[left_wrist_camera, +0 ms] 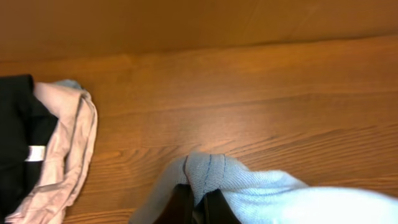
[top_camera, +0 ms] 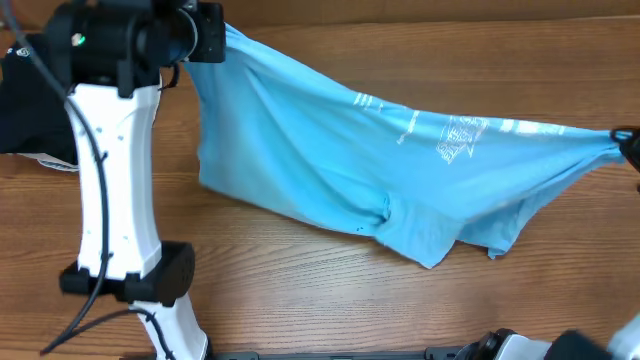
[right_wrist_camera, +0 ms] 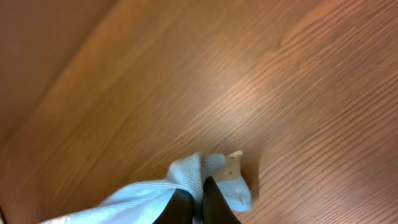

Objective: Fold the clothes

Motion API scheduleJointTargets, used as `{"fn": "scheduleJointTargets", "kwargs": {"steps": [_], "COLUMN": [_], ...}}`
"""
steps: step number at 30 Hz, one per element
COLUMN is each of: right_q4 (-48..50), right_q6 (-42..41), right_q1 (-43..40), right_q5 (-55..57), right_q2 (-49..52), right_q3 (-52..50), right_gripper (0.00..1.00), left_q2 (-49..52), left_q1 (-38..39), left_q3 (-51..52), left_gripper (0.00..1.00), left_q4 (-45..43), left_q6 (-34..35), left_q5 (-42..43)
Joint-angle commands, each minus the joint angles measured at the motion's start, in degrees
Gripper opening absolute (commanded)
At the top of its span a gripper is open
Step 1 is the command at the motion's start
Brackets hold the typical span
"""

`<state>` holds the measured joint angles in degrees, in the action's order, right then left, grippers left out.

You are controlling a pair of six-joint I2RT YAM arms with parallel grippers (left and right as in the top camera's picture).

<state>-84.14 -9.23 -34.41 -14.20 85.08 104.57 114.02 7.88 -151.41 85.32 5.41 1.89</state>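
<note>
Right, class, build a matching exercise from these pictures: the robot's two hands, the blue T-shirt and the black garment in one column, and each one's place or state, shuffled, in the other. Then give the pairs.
Column one:
1. left hand
2. right hand
3. blue T-shirt
4. black garment

Column two:
A. lying against a pale beige garment
B. shut on cloth at the overhead view's right edge
C. stretched between both hands
D. shut on cloth near the overhead view's top left

Pairs: 1-D, 2-B, 3-C, 4-A.
</note>
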Motion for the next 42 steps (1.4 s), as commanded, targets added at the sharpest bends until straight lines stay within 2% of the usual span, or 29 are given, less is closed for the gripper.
{"fn": "scheduleJointTargets", "kwargs": {"steps": [1, 10, 12, 13, 17, 20, 25, 28, 30, 32, 35, 42], "right_q4": [1.5, 9.9, 13.3, 14.3, 14.3, 11.3, 2.8, 2.4, 3.7, 5.7, 8.9, 18.9], "right_q6": [0.8, 0.7, 0.7, 0.7, 2.1, 2.3, 3.3, 3.0, 1.7, 1.5, 0.1, -11.4], "right_q1": [-0.1, 3.3, 4.6, 5.0, 6.4, 7.4, 12.0, 16.9, 19.6, 22.7, 26.8, 34.0], "right_q5": [0.6, -1.1, -1.1, -1.1, -5.0, -7.8, -8.1, -9.5, -9.5, -9.4, -9.2, -1.4], "right_q2": [5.4, 22.5, 26.0, 26.9, 28.1, 27.0, 26.3, 26.2, 25.9, 25.1, 22.0, 8.0], "right_q3": [0.4, 0.4, 0.4, 0.4, 0.4, 0.4, -0.1, -3.7, -6.4, -10.1, -17.0, -35.9], "right_gripper": [0.04, 0.04, 0.21, 0.33, 0.61, 0.70, 0.72, 0.72, 0.72, 0.67, 0.67, 0.67], "left_q2": [4.0, 16.3, 19.5, 20.3, 23.5, 24.4, 24.5, 24.5, 24.5, 24.5, 24.5, 24.5], "left_q1": [0.1, 1.1, 1.5, 1.7, 2.7, 3.2, 3.5, 3.5, 3.5, 3.5, 3.5, 3.4], "left_q3": [0.3, 0.3, 0.3, 0.3, 0.3, 0.3, 0.3, 0.3, 0.3, 0.3, 0.3, 0.3], "left_gripper": [0.04, 0.04, 0.04, 0.04, 0.04, 0.04, 0.04, 0.04, 0.04, 0.04, 0.04, 0.04], "left_q4": [-0.6, -2.0, -3.0, -3.5, -5.8, -6.8, -8.7, -8.9, -8.8, -8.7, -8.1, -8.1], "left_q6": [-1.6, -1.6, -1.6, -1.6, -1.6, -1.6, -1.6, -1.6, -1.5, -1.5, -1.6, -1.6], "left_q5": [-1.0, -0.8, -0.8, -0.8, -0.8, -0.5, -0.5, -0.5, -0.5, -0.4, -0.4, -0.4]}}
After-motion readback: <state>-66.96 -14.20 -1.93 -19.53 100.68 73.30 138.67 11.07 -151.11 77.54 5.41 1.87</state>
